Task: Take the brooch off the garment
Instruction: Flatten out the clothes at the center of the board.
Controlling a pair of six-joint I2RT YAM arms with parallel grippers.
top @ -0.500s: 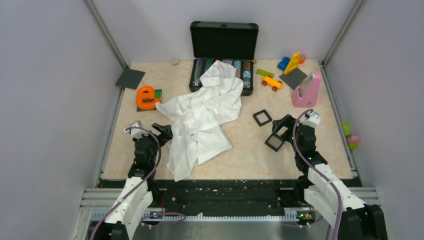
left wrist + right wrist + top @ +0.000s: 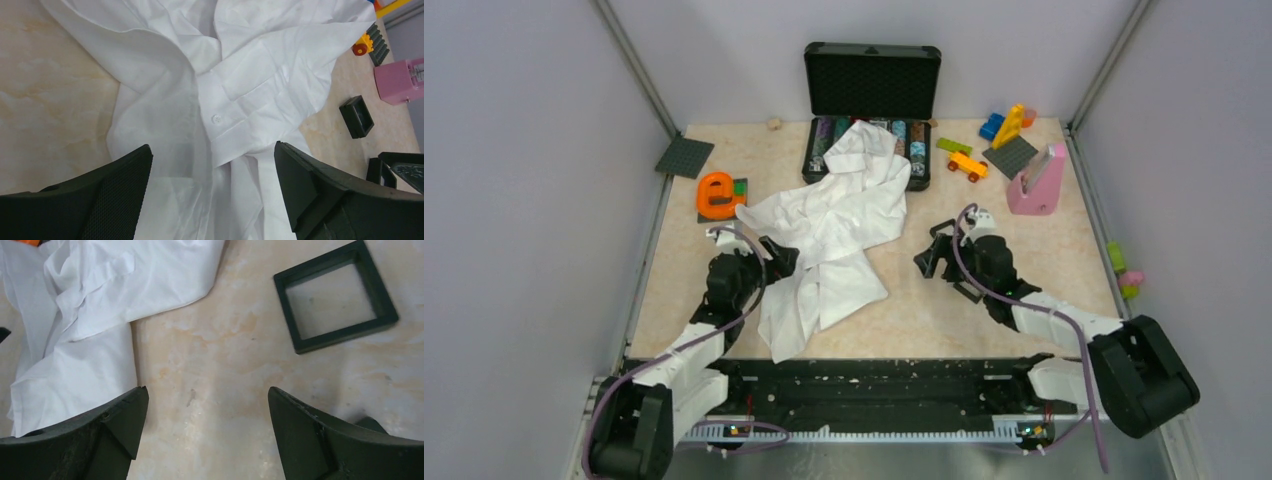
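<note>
The garment is a crumpled white shirt (image 2: 829,230) lying mid-table, its top draped over a black case. No brooch shows in any view; it is hidden or out of view. My left gripper (image 2: 782,256) hovers over the shirt's left side. In the left wrist view its jaws (image 2: 212,170) stand wide open above folds of the shirt (image 2: 240,75), near a small white button (image 2: 216,119). My right gripper (image 2: 929,258) sits just right of the shirt. It is open (image 2: 207,410) over bare tabletop, with the shirt's edge (image 2: 100,305) to its left.
A black square frame (image 2: 335,295) lies beyond my right fingers. The open black case (image 2: 871,100) stands at the back. An orange letter e (image 2: 717,194) is at the left, a pink block (image 2: 1036,182) and toy bricks (image 2: 984,140) at the back right.
Both arms have moved inward. The left gripper now stands over the shirt's left side; the right one swung left, past the black frames, toward the shirt.
</note>
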